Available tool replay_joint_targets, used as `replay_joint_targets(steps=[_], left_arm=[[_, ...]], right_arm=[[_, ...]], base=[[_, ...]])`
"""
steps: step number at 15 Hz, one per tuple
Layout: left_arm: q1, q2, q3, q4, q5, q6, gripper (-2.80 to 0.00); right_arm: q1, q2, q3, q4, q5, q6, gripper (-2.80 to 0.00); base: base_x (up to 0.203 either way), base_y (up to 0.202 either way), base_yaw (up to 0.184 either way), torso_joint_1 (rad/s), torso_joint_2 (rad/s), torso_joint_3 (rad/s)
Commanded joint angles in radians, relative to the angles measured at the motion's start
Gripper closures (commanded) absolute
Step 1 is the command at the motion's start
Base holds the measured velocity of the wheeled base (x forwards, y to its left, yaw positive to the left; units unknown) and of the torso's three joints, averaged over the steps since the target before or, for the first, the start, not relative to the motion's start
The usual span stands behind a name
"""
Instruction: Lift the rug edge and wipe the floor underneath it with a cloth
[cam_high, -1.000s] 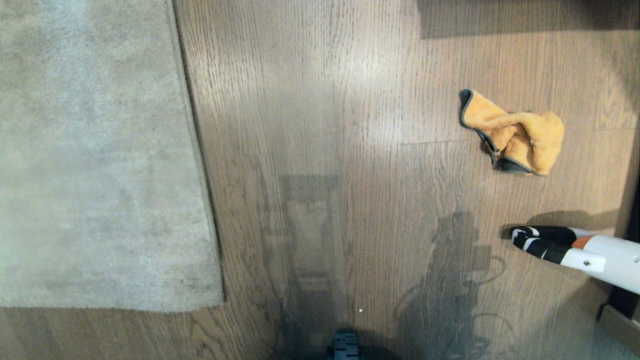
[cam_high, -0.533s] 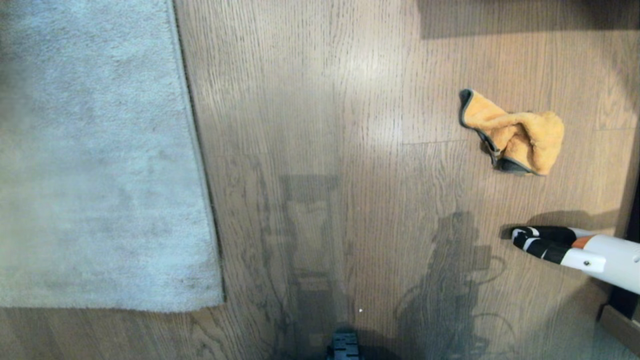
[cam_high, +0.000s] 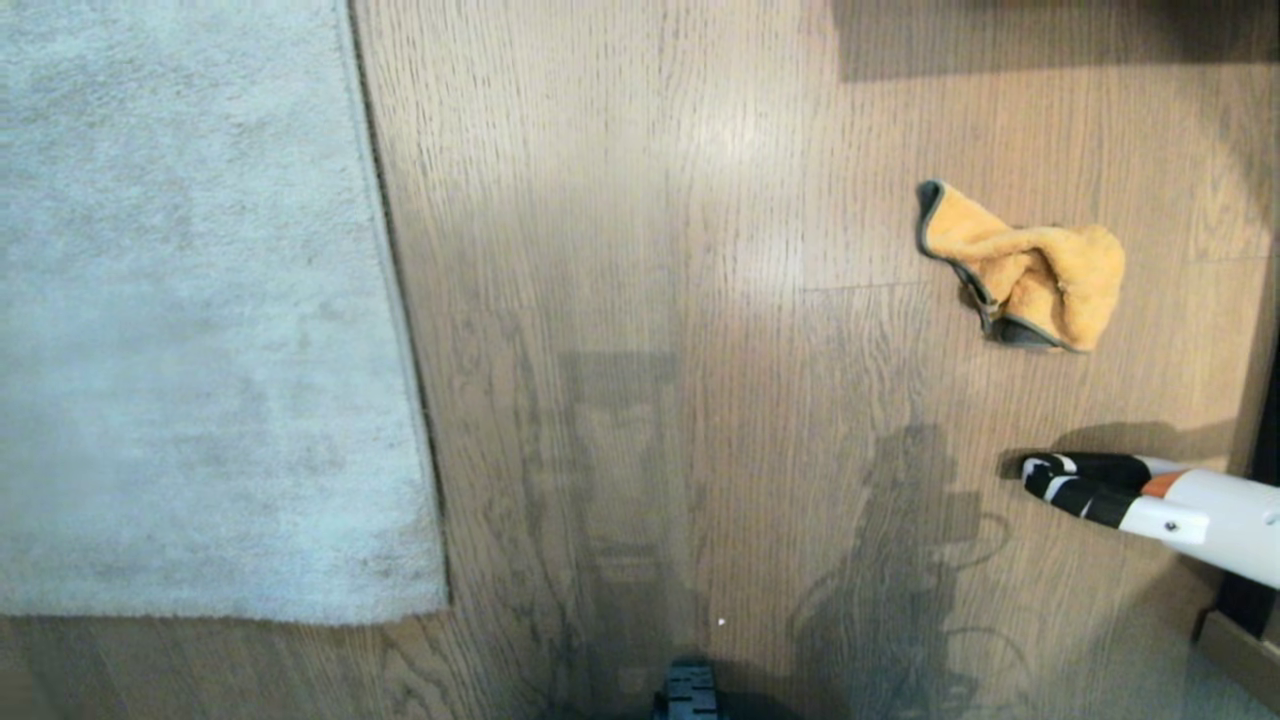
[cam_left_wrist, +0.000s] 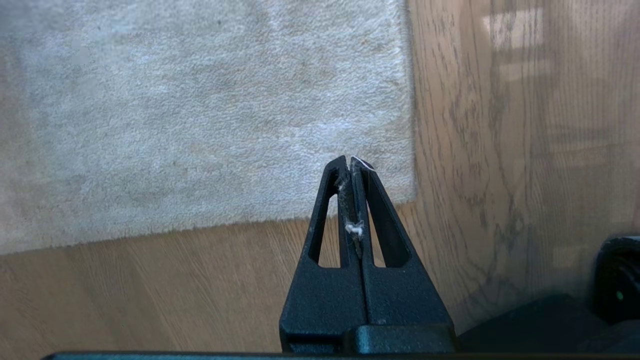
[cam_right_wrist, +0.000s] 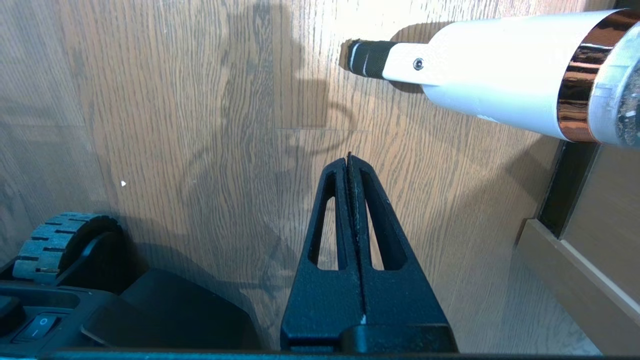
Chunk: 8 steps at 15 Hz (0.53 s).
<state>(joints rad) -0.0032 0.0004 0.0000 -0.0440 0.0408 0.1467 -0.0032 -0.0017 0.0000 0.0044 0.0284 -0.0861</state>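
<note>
The pale grey rug (cam_high: 190, 320) lies flat on the brown wood floor (cam_high: 650, 300), filling the left of the head view, with its near right corner at the lower left. The orange cloth (cam_high: 1030, 268) with a dark grey border sits crumpled on the floor at the right, well away from the rug. Neither arm appears in the head view. In the left wrist view my left gripper (cam_left_wrist: 352, 159) is shut and empty, with white lint on its pads, hovering above the rug (cam_left_wrist: 200, 110) near that corner. My right gripper (cam_right_wrist: 349, 157) is shut and empty over bare floor.
A white tapered leg (cam_high: 1190, 510) with a black striped tip rests on the floor at the right, below the cloth; it is also in the right wrist view (cam_right_wrist: 490, 75). A dark gap and wooden board (cam_right_wrist: 575, 270) lie beside it. My base wheel (cam_right_wrist: 60, 245) is close by.
</note>
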Motion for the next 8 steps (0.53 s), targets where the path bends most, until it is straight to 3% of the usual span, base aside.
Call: replay_joint_targets(steps=[1,8], left_arm=[[0.0,0.0,0.0,0.0,0.001,0.001,0.0],[0.0,0.0,0.0,0.0,-0.001,0.001,0.0]], right_arm=[[0.0,0.002,0.0,0.0,0.001,-0.001,0.0],[0.0,0.002,0.0,0.0,0.001,-0.001,0.0]], base=[[0.0,0.0,0.0,0.002,0.01,0.13],[0.0,0.0,0.0,0.002,0.0,0.19]])
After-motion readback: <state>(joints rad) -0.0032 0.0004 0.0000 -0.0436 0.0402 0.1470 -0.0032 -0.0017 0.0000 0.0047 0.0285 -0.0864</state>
